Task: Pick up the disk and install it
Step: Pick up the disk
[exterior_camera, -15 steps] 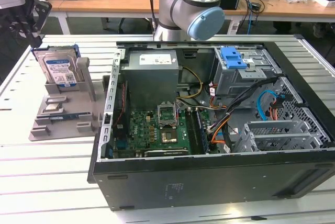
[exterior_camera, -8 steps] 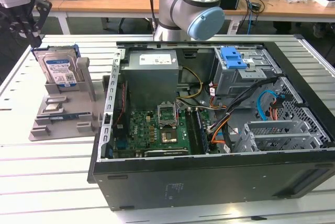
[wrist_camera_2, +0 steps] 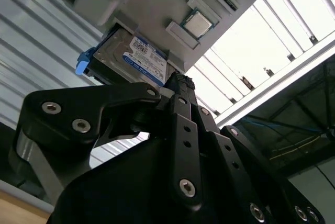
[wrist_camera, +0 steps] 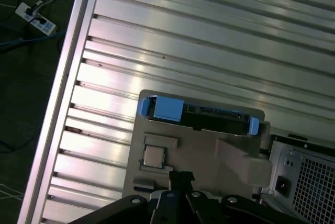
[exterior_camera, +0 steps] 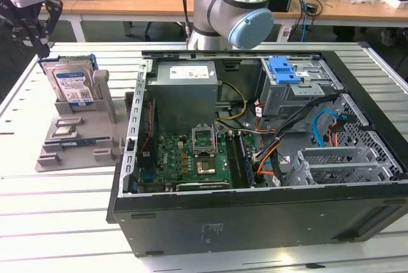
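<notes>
Finding the disk [exterior_camera: 72, 85] on edge in the back slot of a grey holder [exterior_camera: 76, 142], blue-and-white label toward the exterior camera, blue rails along its sides. Sitting there with no visible contact from anything but the holder. Looking down on its top edge in the first wrist view and onto its labelled face in the second wrist view, again fully seated in the slot. Placing the pincer [exterior_camera: 29, 34] just above the disk, a little toward the exterior view's left, apart from it and holding nothing. Pressed together.

Judging the task as barely begun: approach made, pick-up not yet made, installation wholly left.

Noting a small square chip [wrist_camera: 153, 156] in another pocket of the same holder. Moving outward across the counter [exterior_camera: 64, 215] to the open computer case [exterior_camera: 255, 222] beside the holder, with a grey drive cage [exterior_camera: 306, 91] under a blue bracket [exterior_camera: 284, 70] at its far side, well apart from the disk.
</notes>
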Tool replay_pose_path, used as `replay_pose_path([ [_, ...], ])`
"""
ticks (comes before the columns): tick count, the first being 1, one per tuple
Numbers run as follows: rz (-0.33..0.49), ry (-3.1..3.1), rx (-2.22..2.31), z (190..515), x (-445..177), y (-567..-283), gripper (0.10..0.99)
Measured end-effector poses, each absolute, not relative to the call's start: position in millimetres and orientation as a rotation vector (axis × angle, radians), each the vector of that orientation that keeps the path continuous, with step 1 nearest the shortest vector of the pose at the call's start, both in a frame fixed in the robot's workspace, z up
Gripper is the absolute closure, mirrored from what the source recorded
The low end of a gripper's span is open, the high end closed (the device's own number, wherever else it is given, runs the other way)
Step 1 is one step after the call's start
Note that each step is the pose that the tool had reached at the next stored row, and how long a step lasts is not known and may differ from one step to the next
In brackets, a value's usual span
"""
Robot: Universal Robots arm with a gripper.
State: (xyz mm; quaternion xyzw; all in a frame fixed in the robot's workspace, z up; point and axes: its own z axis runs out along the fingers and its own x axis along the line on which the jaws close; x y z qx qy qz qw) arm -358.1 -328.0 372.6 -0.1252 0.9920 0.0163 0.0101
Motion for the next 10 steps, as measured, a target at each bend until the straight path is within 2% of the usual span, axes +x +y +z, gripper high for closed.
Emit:
replay_pose_path([
  [10,0.053,3.057,-0.644,372.6,-358.0,-327.9,0.980],
])
